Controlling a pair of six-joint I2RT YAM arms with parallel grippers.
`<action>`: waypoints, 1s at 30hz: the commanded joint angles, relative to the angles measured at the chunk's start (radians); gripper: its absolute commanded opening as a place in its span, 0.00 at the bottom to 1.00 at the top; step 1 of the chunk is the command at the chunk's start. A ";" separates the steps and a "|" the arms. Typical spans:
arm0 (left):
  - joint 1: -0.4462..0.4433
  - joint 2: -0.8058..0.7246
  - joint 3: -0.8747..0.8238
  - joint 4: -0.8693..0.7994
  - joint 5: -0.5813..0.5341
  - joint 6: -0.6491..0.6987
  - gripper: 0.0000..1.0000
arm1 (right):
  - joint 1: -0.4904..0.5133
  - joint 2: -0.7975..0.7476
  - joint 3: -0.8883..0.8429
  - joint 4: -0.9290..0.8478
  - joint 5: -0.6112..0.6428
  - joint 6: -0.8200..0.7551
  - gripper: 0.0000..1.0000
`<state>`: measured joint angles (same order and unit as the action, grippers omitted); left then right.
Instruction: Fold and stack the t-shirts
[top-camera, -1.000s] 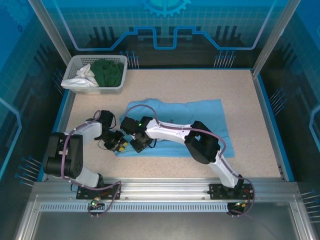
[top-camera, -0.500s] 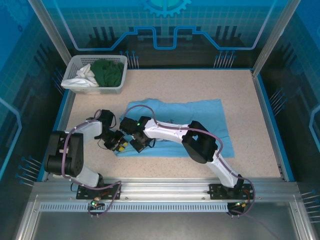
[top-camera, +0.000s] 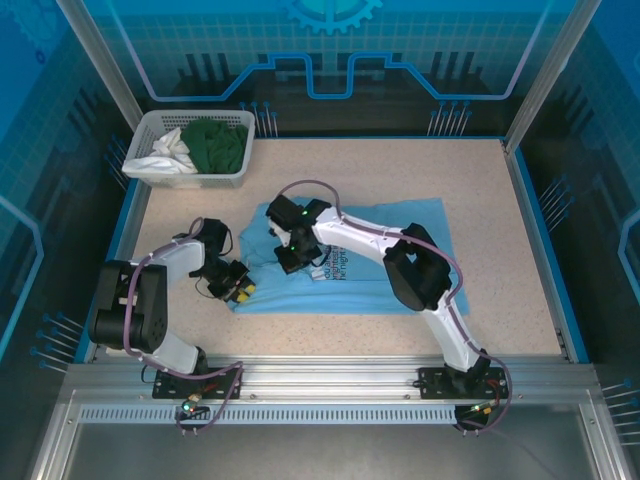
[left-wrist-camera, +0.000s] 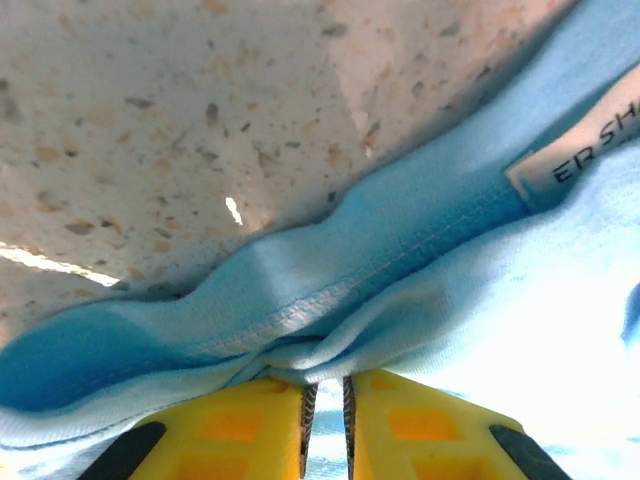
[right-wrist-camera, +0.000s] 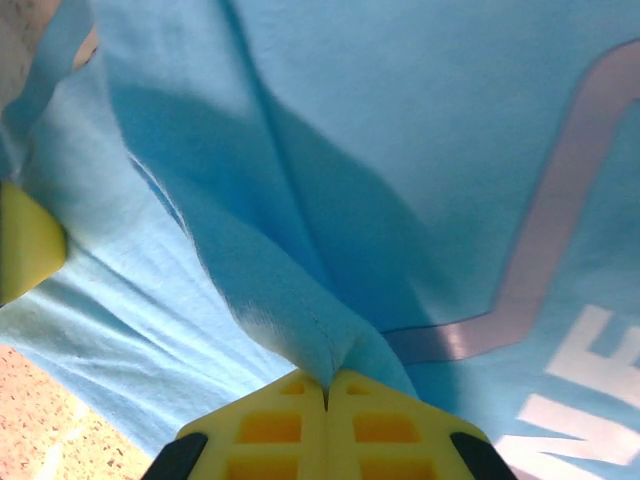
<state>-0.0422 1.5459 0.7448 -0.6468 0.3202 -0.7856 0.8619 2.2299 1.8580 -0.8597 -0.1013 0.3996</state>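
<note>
We're barely begun — left gripper (top-camera: 238, 288) and right gripper (top-camera: 289, 257) each pinch the unfolded blue shirt (top-camera: 380, 218), with green garment (top-camera: 216, 146) and white garment (top-camera: 171, 151) lying in the basket (top-camera: 186, 181).

label (left-wrist-camera: 580, 160) lettering cut off at edge; chest print (top-camera: 330, 270) partly under right arm (top-camera: 362, 240)

I count one light blue cloth t-shirt (top-camera: 350, 290) at centre frame, one dark green cloth garment (top-camera: 218, 145), one white cloth garment (top-camera: 172, 150) and one white plastic lattice basket (top-camera: 190, 180) upper left.
</note>
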 joint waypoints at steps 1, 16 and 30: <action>0.007 0.039 -0.009 -0.031 -0.172 0.042 0.20 | -0.051 -0.021 -0.008 0.004 -0.124 0.030 0.00; 0.007 -0.015 0.074 -0.111 -0.185 0.057 0.27 | -0.261 -0.082 -0.067 -0.002 -0.180 0.222 0.56; -0.261 -0.112 0.223 -0.039 -0.161 -0.006 0.30 | -0.238 -0.510 -0.734 0.307 -0.251 0.364 0.40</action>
<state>-0.2596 1.3891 0.9966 -0.7288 0.1299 -0.7631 0.6106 1.7061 1.2205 -0.6117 -0.3321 0.7132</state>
